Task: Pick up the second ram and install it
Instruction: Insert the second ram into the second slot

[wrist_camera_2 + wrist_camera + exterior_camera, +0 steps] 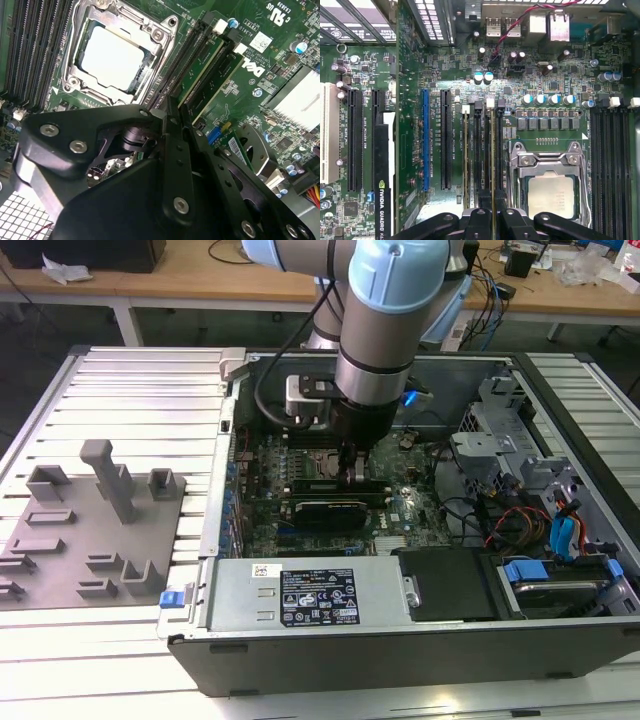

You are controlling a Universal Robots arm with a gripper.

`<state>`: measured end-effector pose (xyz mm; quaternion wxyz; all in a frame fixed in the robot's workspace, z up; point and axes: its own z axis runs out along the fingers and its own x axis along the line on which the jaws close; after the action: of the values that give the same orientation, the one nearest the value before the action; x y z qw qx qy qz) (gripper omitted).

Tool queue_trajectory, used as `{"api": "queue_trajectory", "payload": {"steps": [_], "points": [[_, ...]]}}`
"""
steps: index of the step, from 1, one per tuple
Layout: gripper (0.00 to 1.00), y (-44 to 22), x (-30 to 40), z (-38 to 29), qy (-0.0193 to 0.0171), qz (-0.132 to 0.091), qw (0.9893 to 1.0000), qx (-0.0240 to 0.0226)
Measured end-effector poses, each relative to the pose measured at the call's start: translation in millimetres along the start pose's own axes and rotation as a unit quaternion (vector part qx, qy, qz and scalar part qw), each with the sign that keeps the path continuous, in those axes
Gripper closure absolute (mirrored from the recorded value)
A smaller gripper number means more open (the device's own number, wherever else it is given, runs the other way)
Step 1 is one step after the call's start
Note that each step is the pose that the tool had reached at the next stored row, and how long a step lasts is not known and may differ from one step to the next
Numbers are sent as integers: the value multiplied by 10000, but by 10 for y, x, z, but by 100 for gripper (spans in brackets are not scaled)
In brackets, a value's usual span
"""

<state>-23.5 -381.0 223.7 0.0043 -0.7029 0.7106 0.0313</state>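
1. Inside the open computer case [400, 645], which lies on its side on a ribbed metal table [130, 390]: the robot arm [385, 330] reaches straight down onto the motherboard [410, 505].
2. Jaws: clenched on the top edge of the second memory stick [492, 165], with one black finger on each face of it in both wrist views.
3. Second memory stick [202, 70]: a thin green strip standing upright on edge in a black slot just beside the processor socket [550, 192]. Whether it is pressed fully home cannot be told.
4. Other memory stick [466, 160]: upright in a parallel slot, two slots further from the socket. In the second wrist view it [220, 84] runs alongside the held one.
5. Processor socket [117, 50]: a metal frame around a bare silver chip.
6. Spare slots [612, 165]: a bank of long black ones on the socket's far side, with white clips at their ends.
7. Graphics card [325, 512]: a black block just in front of the arm in the exterior view.
8. Power supply [300, 595]: a silver box along the near wall of the case.
9. Gray tray [60, 540]: moulded blocks and posts on the table at the exterior view's left, well apart from the case.
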Motion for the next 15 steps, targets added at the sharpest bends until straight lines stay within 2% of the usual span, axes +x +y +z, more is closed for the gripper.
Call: {"api": "queue_trajectory", "payload": {"steps": [6, 7, 8, 11, 12, 13, 14, 15], "points": [[86, -1, 0, 9, -2, -1, 10000, 1], [79, -3, -1, 12, -5, -4, 10000, 2], [79, 0, -1, -8, -1, -1, 10000, 1], [79, 12, -38, -294, 16, 0, 10000, 1], [80, 16, -58, -404, 42, 1, 10000, 2], [87, 20, -82, -525, 83, 2, 10000, 3], [89, 23, -96, -606, 113, 3, 9999, 2], [89, 24, -97, -626, 114, 2, 9999, 3]]}}
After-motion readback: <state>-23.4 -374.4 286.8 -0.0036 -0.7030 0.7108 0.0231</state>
